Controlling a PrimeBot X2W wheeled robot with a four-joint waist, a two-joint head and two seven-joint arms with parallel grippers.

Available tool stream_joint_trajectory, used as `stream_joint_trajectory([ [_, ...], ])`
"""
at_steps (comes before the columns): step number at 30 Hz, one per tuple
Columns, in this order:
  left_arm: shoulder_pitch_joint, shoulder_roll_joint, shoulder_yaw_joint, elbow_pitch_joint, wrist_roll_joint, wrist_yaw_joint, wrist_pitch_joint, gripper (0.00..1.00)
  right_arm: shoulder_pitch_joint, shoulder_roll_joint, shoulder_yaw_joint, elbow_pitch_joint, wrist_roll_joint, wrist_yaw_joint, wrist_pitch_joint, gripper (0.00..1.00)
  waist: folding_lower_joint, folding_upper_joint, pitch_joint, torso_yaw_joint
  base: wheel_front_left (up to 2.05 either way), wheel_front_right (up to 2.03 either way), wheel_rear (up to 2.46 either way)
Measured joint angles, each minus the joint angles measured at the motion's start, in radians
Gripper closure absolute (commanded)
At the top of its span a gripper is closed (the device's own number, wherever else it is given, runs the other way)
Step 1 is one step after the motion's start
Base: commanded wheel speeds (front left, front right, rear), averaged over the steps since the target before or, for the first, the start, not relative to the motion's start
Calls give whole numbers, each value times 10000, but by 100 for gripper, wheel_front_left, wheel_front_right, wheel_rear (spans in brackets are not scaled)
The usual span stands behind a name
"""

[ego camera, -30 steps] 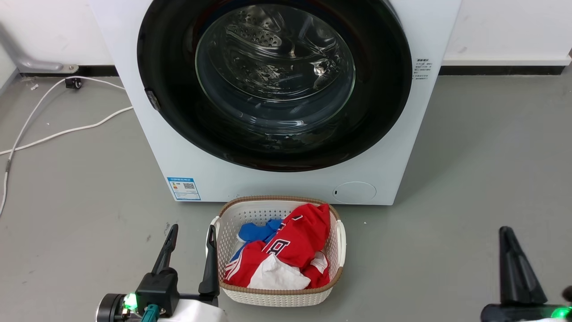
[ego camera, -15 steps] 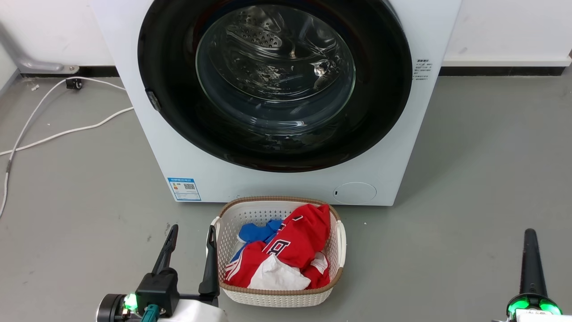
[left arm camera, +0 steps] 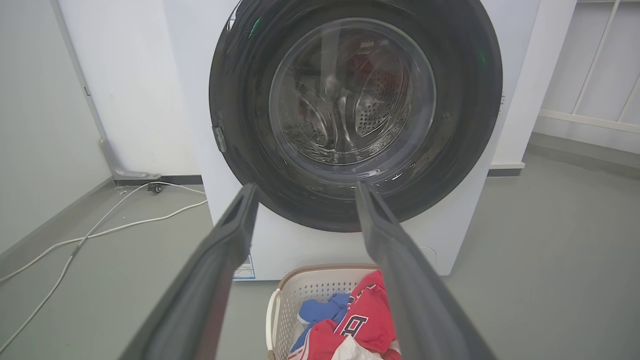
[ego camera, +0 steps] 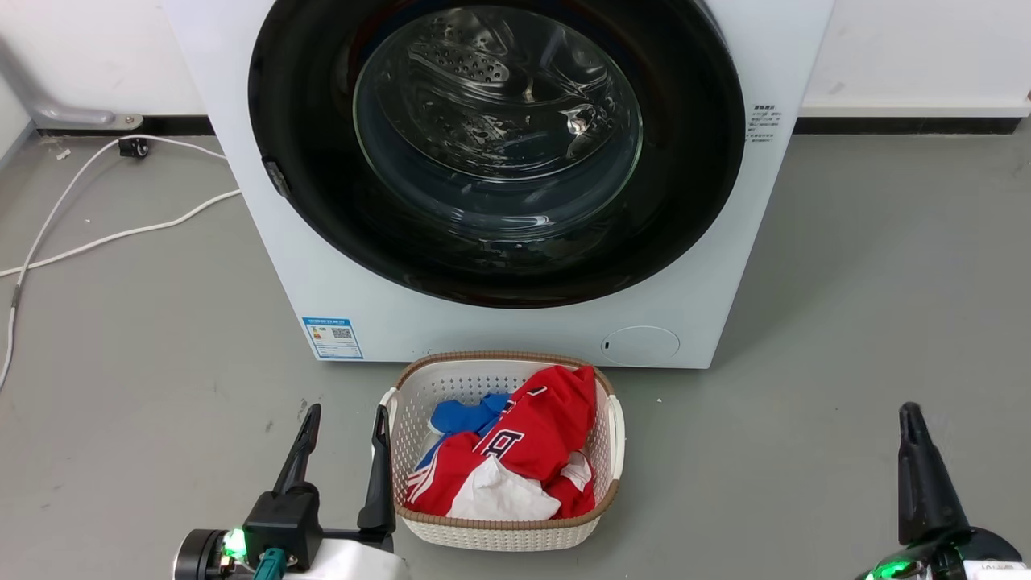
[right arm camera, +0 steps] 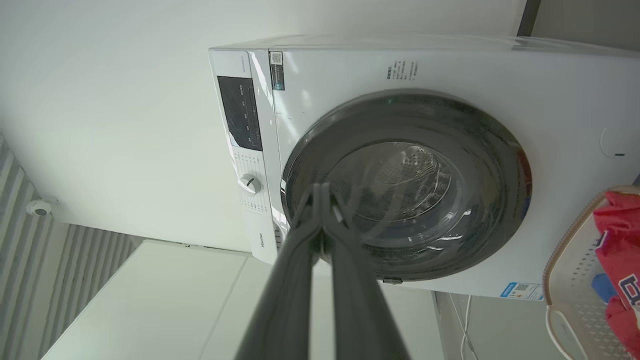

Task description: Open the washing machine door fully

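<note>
The washing machine door [ego camera: 495, 145] sits closed, flush on the white machine [ego camera: 709, 306].
Below it you have the laundry basket [ego camera: 499, 357] on the floor; your left tool [ego camera: 346, 408] is spread just beside the basket, your right tool [right arm camera: 320, 187] pressed together, empty, well apart from the door.

The right pincer [right arm camera: 320, 192], fingertips pressed together, points toward the washing machine door [right arm camera: 406, 186], which sits flush in the white machine [right arm camera: 450, 60]. A basket [right arm camera: 567, 280] holding red clothing [right arm camera: 620, 220] shows at the right edge.
</note>
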Motion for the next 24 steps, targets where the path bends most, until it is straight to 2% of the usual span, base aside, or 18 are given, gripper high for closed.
stream_joint_trajectory([
  [8, 1, 0, -15, -35, 17, 44, 0, 0, 221, -33, -40, 161, 353, 0, 1279, 100, 0, 0, 31, 32, 0, 0, 0],
  [19, 0, 0, -23, -111, 123, 79, 0, 0, 103, 96, -767, 579, 418, 0, 1641, 100, 0, 0, 169, 99, 0, 0, 0],
  [24, -141, 0, -27, -230, 267, 90, 0, 0, -930, 92, -1624, 1072, 558, 0, 1747, 100, 0, 0, 438, 194, 0, 0, 0],
])
